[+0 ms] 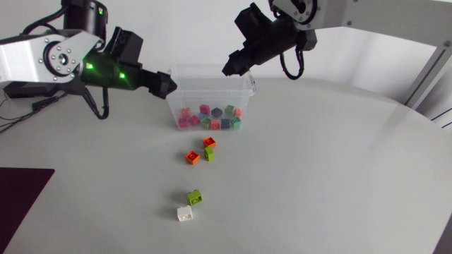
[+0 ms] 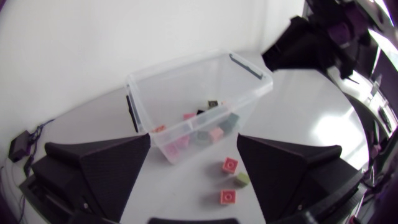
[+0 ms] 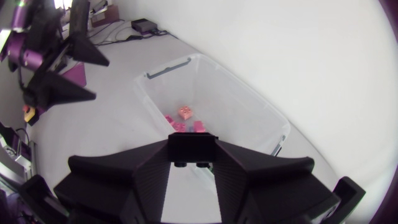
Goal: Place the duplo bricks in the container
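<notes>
Our right gripper (image 3: 193,157) has its two wedge fingers drawn in on a small dark brick (image 3: 193,147), one finger against each side of it. In the right wrist view this brick hangs over the open container (image 3: 236,99), just inside the near rim. In the head view the same gripper (image 1: 233,67) sits at the upper middle of the frame, above the container's (image 1: 212,72) rear right corner. There we cannot make out the held brick.

Our left gripper (image 2: 196,180) stands spread wide, with nothing between or against the fingers (image 2: 99,168). In the head view it (image 1: 167,85) is just beside the container's left wall, left of centre in the upper frame. It does not touch the wall. The right wrist view also shows it (image 3: 81,71) gaping beyond the container's far end.

The clear container (image 2: 180,71) holds a loose layer of bricks (image 1: 208,116) in pink, red, green and dark tones, gathered at its front.

Five bricks lie on the white table (image 1: 339,176). Just below the container, near the frame's centre, a red brick (image 1: 210,142) sits beside a lime brick (image 1: 210,153), and an orange brick (image 1: 191,157) lies slightly to their left. Lower in the frame a green brick (image 1: 195,197) touches a white brick (image 1: 185,213). The left wrist view shows the upper three ahead of the open fingers, between them and the container.

Any print on the bricks or the container is too small for us to read.
</notes>
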Available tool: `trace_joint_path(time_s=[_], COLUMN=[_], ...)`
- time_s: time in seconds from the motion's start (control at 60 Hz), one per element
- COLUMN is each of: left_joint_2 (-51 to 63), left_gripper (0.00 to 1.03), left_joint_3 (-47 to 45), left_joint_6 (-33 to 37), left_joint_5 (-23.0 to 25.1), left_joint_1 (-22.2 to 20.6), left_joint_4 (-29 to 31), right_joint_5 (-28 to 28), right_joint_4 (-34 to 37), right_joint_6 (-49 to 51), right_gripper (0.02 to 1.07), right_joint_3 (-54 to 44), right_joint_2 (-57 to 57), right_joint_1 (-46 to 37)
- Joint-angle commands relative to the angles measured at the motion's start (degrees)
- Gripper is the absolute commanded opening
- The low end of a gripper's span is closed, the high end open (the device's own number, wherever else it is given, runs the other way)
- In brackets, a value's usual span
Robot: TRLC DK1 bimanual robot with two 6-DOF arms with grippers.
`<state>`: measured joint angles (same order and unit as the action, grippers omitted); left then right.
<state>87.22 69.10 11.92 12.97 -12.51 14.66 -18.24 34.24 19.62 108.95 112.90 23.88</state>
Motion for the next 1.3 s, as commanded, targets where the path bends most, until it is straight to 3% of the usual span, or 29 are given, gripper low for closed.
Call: trace_joint_path(time_s=[0.0,0.267,0.6,0.65,0.7,0.733,0.95,1.283], left_joint_2=[-3.02,-9.09,-11.11,-11.19,-11.19,-11.19,-11.11,-8.56], left_gripper=[0.98,0.97,0.96,0.96,0.96,0.96,0.96,0.93], left_joint_3=[-5.12,-16.19,-21.73,-21.99,-22.43,-22.78,-25.68,-29.11], left_joint_6=[4.86,14.0,19.19,20.6,22.71,23.85,31.32,32.64], left_joint_5=[1.53,4.61,4.78,4.78,4.78,4.78,4.61,4.43], left_joint_1=[0.3,-3.22,-9.37,-9.64,-10.25,-10.69,-13.68,-17.55], left_joint_4=[1.43,5.56,7.93,8.9,10.57,11.27,14.96,15.49], right_joint_5=[-0.31,0.75,5.23,6.64,8.04,8.48,6.37,3.39], right_joint_4=[-0.93,-5.23,-9.63,-9.72,-8.93,-8.84,-11.3,-13.67], right_joint_6=[-2.57,-5.29,-6.35,-6.35,-7.14,-7.31,-6.43,-2.04], right_gripper=[0.31,0.31,0.34,0.51,0.92,1.05,1.04,1.03], right_joint_3=[3.55,5.58,9.27,10.59,12.34,12.52,-1.54,-25.27], right_joint_2=[3.64,7.42,13.05,14.28,15.42,15.42,2.85,-15.69], right_joint_1=[-0.15,-0.5,-0.15,0.12,0.12,0.2,-0.32,-0.15])
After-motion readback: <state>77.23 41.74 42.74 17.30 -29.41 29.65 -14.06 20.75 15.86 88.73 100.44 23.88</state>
